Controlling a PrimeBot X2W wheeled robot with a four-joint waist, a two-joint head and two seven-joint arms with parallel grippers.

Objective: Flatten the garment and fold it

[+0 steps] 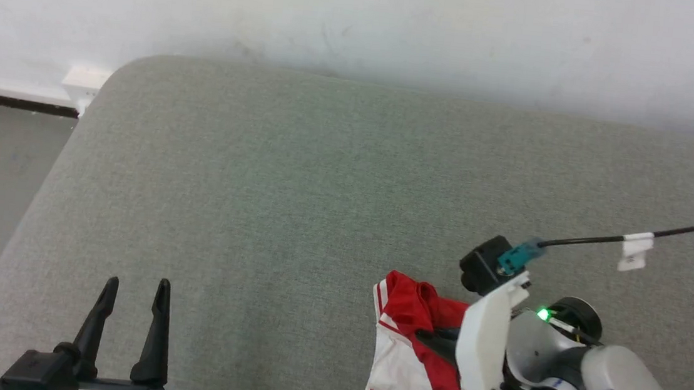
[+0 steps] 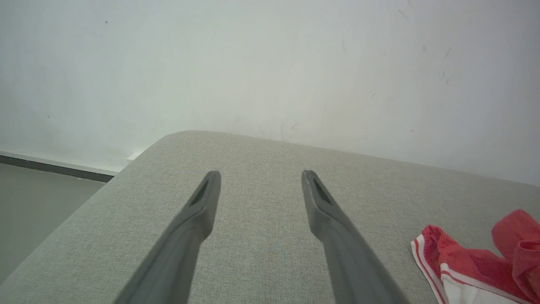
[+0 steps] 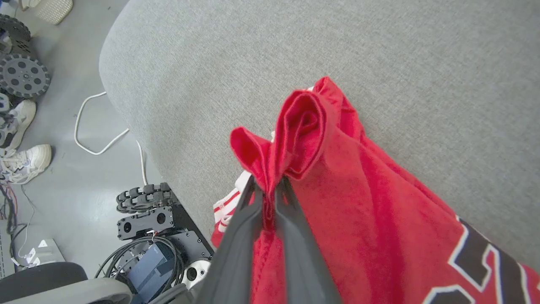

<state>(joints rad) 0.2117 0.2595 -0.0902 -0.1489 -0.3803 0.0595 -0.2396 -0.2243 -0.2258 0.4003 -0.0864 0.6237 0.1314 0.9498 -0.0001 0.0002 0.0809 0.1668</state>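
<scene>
You had the right end effector (image 3: 268, 185) closed narrow on a bunched fold of the garment (image 3: 358, 202). Red cloth was pinched between its two fingers and looped out just beyond the tips. The garment lay crumpled at the front right of the grey padded surface (image 1: 297, 184), close to the near edge. A white sleeve (image 1: 391, 368) with striped trim (image 1: 380, 298) showed on its left side, and part of the black lettering (image 3: 481, 257) showed in the right wrist view. The left end effector (image 1: 138, 280) stood wide and empty over bare padding at the front left, well apart from the cloth.

By my reading you were at the start of flattening: one pinch taken, nothing spread. To do this step well, you needed to lift only enough for the cloth to hang and unroll. Then you needed to carry it toward the middle of the surface, where there was bare room on every side.

The pinch looked to be on a mid-fold rather than a hem or shoulder, though I could not tell which part. A hold there would tend to drag a bundle, not open it. You would have done better to bring the left end effector across to the striped sleeve edge. From there you could pull the two holds apart, low and slow, so the cloth spread flat without sliding off the near edge.
</scene>
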